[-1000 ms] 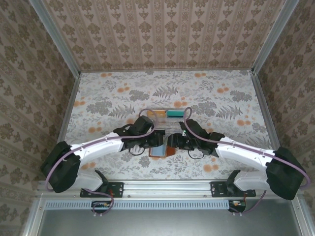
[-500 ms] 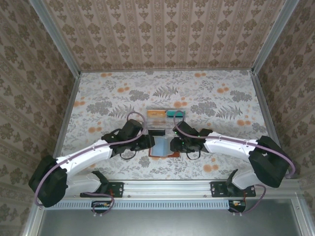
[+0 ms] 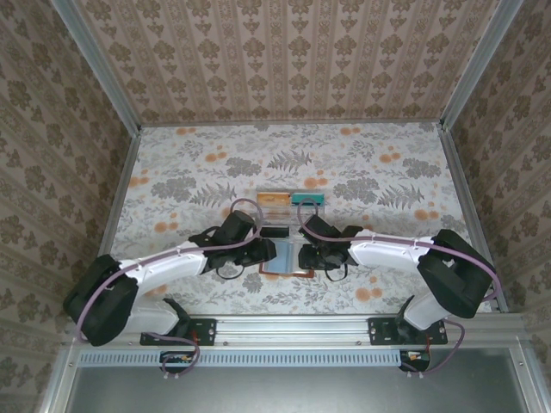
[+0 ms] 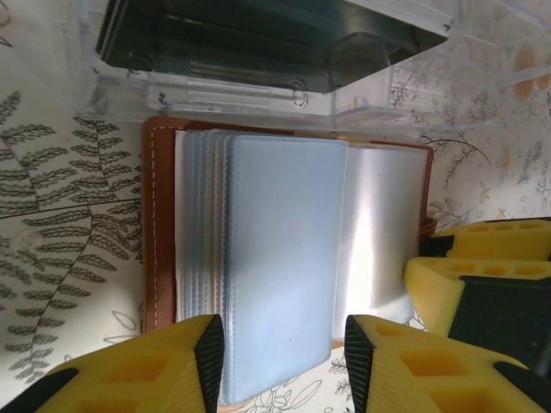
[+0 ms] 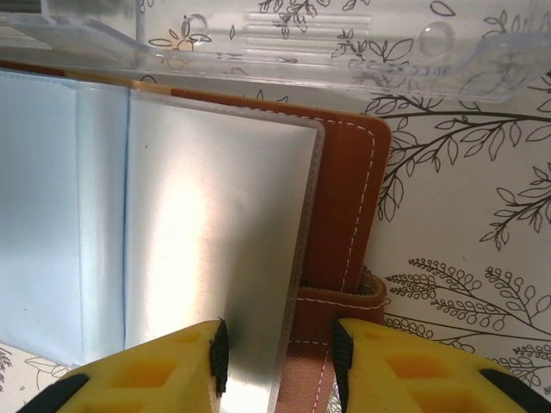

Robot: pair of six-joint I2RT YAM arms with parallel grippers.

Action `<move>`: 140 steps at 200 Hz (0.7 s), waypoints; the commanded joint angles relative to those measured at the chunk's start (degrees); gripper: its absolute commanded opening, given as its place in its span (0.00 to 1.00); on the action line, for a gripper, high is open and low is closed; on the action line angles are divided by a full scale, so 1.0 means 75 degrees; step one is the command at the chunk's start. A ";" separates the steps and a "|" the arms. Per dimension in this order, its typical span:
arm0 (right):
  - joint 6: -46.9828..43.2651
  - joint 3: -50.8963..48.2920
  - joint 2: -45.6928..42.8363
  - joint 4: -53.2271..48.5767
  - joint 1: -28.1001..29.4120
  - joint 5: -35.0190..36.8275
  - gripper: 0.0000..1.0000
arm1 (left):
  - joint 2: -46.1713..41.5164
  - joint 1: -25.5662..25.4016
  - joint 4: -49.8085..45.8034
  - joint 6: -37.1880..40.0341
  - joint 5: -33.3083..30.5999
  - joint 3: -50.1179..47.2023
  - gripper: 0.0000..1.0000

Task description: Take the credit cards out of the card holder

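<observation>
The reddish-brown leather card holder (image 4: 157,241) lies open, lengthwise along the clear plastic tray (image 4: 215,96) holding orange, teal and black cards (image 3: 275,200); my left fingers (image 4: 172,370) and right fingers (image 5: 405,370) gape.

White arms (image 3: 164,258), black joints (image 3: 108,297), purple cables (image 3: 246,202), yellow fingers (image 4: 129,370)

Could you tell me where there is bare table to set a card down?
Bare: the table between the clear tray and the back wall, and both side margins. Crowded: around the card holder, where the left gripper and right gripper meet.
</observation>
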 commanded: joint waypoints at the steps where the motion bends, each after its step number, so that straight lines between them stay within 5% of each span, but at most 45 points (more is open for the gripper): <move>1: -0.0078 -0.0181 0.0095 -0.0120 0.0034 0.0223 0.41 | 0.0298 -0.0037 0.0234 -0.0041 0.0206 0.0099 0.44; 140: -0.0021 -0.0246 0.0066 -0.0025 0.0023 0.0180 0.42 | 0.0831 -0.0337 0.0770 -0.0014 0.0583 0.0323 0.43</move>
